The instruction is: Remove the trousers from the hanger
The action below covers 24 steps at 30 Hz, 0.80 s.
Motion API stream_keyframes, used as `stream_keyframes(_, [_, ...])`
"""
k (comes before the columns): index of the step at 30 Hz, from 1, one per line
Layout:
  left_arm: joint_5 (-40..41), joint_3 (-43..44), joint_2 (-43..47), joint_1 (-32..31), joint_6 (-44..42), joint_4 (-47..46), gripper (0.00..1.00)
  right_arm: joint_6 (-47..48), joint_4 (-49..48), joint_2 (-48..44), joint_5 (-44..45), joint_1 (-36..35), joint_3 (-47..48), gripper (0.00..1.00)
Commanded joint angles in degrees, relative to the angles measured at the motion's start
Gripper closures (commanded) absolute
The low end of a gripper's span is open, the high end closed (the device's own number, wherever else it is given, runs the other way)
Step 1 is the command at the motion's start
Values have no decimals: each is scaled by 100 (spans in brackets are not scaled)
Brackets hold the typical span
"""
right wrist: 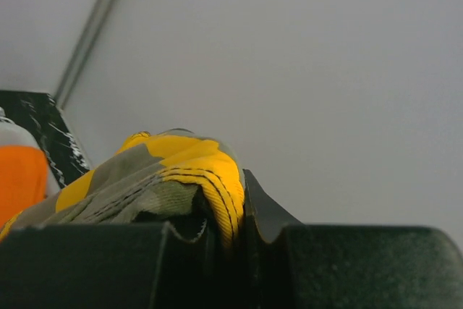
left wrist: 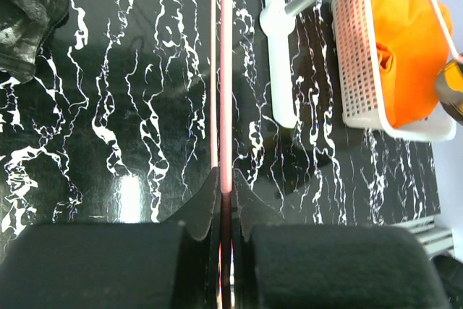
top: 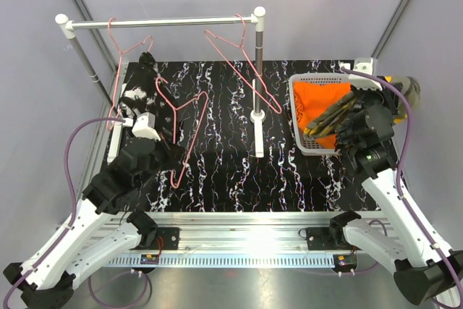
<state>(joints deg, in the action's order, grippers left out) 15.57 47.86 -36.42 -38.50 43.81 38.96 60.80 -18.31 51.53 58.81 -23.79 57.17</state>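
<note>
Top view: you look down on the table. Left wrist: close above it, sharing the basket. Right wrist: faces the wall.

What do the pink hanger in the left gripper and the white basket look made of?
Pink hanger: thin wire, likely metal under a smooth pink coating; it looks slim and glossy. White basket: probably moulded plastic; its wall is a regular grid of small holes.

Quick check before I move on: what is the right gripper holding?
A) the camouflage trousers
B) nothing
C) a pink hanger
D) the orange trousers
A: the right gripper is shut on the camouflage trousers, over the white basket where the orange trousers lie; the pink hanger is in the left gripper.
</note>
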Motion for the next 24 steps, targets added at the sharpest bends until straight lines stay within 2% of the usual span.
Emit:
stream_keyframes(1, [-256, 57, -22, 0, -206, -257, 100, 90, -1307, -310, -193, 462, -187, 100])
stream_keyframes(5, [-371, 40, -163, 0, -285, -362, 100, 380, -1622, -337, -414, 551, -399, 100])
stream_keyframes(10, [-476, -39, -190, 0, -373, -477, 100, 249, -1430, -65, -974, 560, -636, 100])
stream_keyframes(11, [-476, -83, -181, 0, -382, -503, 100, 231, -1674, 58, -1020, 568, -750, 100])
stream_keyframes(16, [-599, -101, -102, 0, -523, -512, 100, 274, -2097, 1691, -785, 569, -470, 100])
stream_keyframes(20, [-573, 144, -58, 0, -654, -250, 100, 758, -3571, 3001, -449, 569, -224, 100])
stream_keyframes(24, [-433, 732, -32, 0, -935, 173, 100, 399, -3470, 4082, -335, 560, 224, 99])
